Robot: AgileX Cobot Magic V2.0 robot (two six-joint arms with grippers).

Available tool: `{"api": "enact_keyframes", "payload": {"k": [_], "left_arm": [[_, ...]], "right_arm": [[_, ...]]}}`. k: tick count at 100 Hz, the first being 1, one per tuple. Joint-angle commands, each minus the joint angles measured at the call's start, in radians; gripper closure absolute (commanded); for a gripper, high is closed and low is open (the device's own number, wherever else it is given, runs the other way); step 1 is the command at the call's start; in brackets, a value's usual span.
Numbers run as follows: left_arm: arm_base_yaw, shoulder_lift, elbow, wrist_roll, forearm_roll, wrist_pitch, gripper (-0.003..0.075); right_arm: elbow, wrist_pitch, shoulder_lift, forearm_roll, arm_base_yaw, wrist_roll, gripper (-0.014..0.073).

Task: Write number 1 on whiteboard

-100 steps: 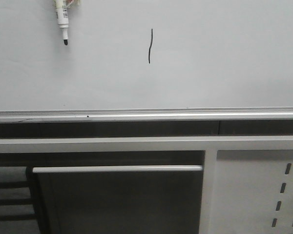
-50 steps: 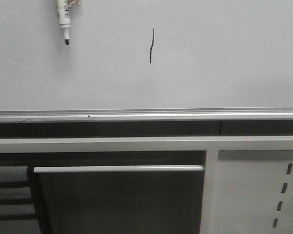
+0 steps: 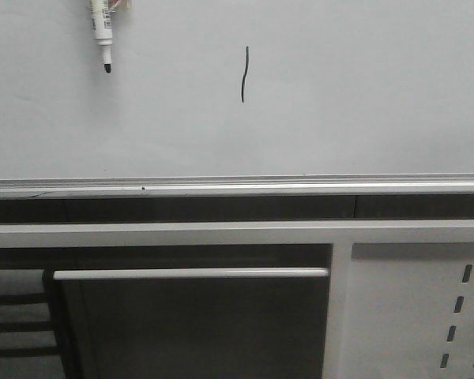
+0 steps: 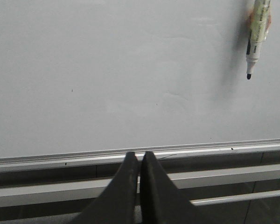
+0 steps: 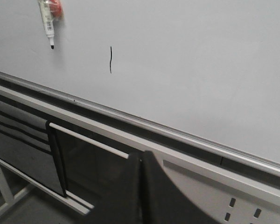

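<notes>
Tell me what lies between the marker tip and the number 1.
Only bare whiteboard separates the marker tip from the number 1, as the front view shows.

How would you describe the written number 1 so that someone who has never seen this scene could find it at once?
Look at the big pale whiteboard above the silver rail. Near its middle is the number 1, a thin, slightly wavy black vertical stroke. Unlike the marker hanging to its left, it is flat ink, with no body or label.

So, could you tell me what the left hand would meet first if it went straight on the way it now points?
Probably the large pale grey-white glossy whiteboard itself, on bare surface above its silver rail. The shut left hand points at it with nothing visible between; depth is hard to judge.
</notes>
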Motion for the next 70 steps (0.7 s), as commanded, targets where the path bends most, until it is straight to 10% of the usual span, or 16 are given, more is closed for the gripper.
{"api": "enact_keyframes", "payload": {"k": [1, 34, 70], "left_arm": [[0.002, -0.023, 0.042, -0.011, -0.008, -0.067, 0.0741], [0.002, -0.023, 0.042, -0.011, -0.008, -0.067, 0.0741], [0.002, -0.021, 0.042, -0.011, -0.008, -0.067, 0.0741]], "right_arm": [[-0.008, -0.107, 0.026, -0.013, -0.004, 0.0, 0.0659], [0.143, -0.308, 0.028, -0.182, -0.374, 0.243, 0.0658], [0.341, -0.443, -0.017, -0.29, -0.383, 0.365, 0.0658]]}}
